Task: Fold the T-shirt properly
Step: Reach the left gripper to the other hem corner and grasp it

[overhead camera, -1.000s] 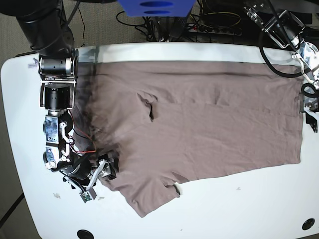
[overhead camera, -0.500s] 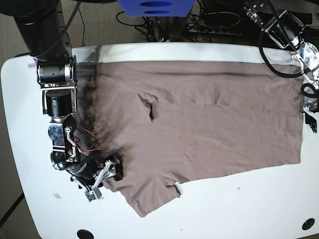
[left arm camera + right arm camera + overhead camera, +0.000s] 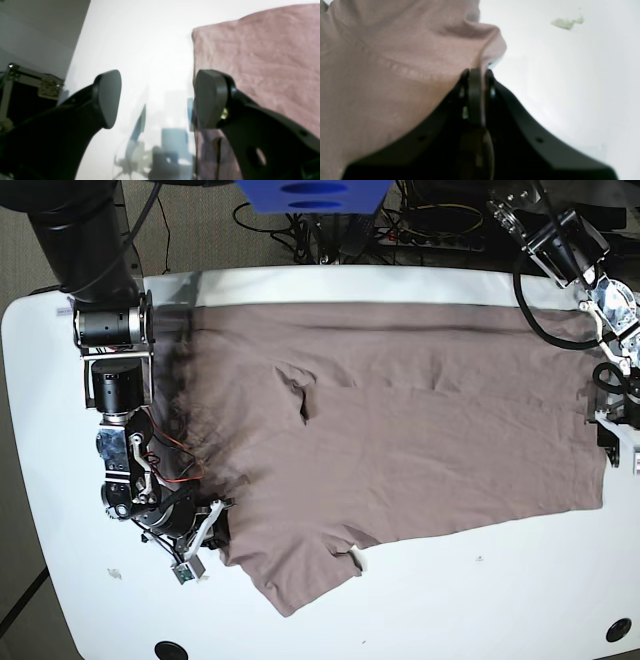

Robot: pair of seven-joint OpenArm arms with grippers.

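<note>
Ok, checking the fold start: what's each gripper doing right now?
Left gripper: open, empty, beside the T-shirt edge.
Right gripper: closed on the T-shirt.

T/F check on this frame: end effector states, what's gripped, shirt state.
1. The right end effector is shut on the T-shirt. True.
2. The left end effector grips the shirt. False: it is open, one finger over the shirt's edge, nothing between them.
3. The T-shirt is folded in half. False: it lies spread across the table.
4. A small scrap lies on the table near the right end effector. True.
</note>
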